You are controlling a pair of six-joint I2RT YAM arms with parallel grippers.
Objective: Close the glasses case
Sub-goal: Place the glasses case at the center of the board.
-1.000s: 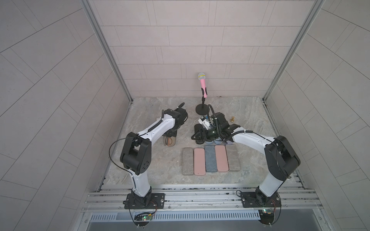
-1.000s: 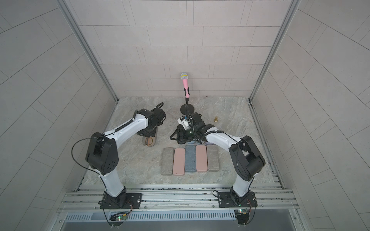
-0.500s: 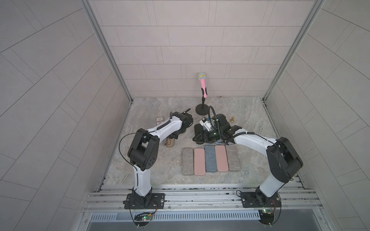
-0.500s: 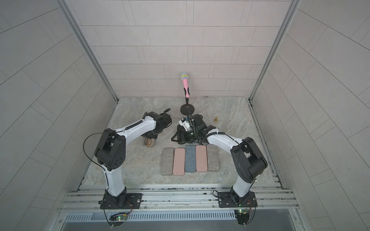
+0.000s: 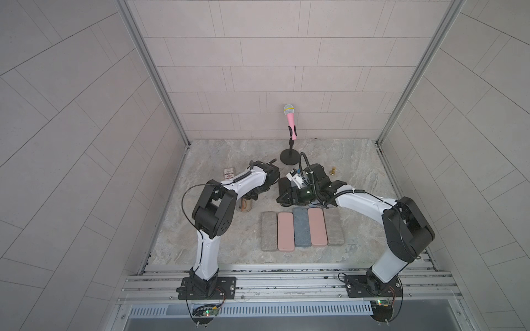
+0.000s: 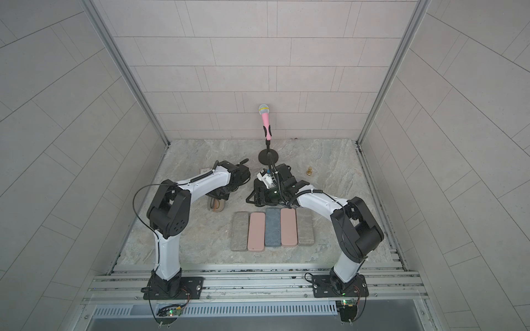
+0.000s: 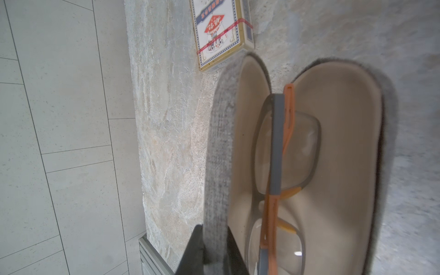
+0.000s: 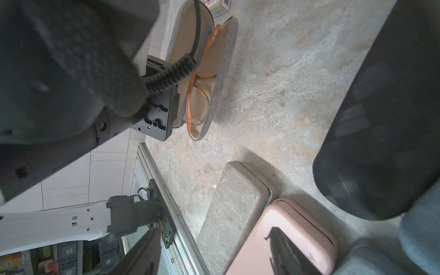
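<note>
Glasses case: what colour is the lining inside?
The glasses case lining is beige, its outside grey woven fabric; clearest in the left wrist view.

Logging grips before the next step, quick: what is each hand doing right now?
Left hand: closed on the lid edge of the glasses case.
Right hand: open, holding nothing.

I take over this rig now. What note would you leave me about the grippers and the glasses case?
Left gripper: jaws shut on the raised grey half of the glasses case.
Right gripper: open, holding nothing, apart from the case.
Glasses lie inside; the case is open.
Done: half gripped. Left: fold it over until the case shuts, then release.
</note>
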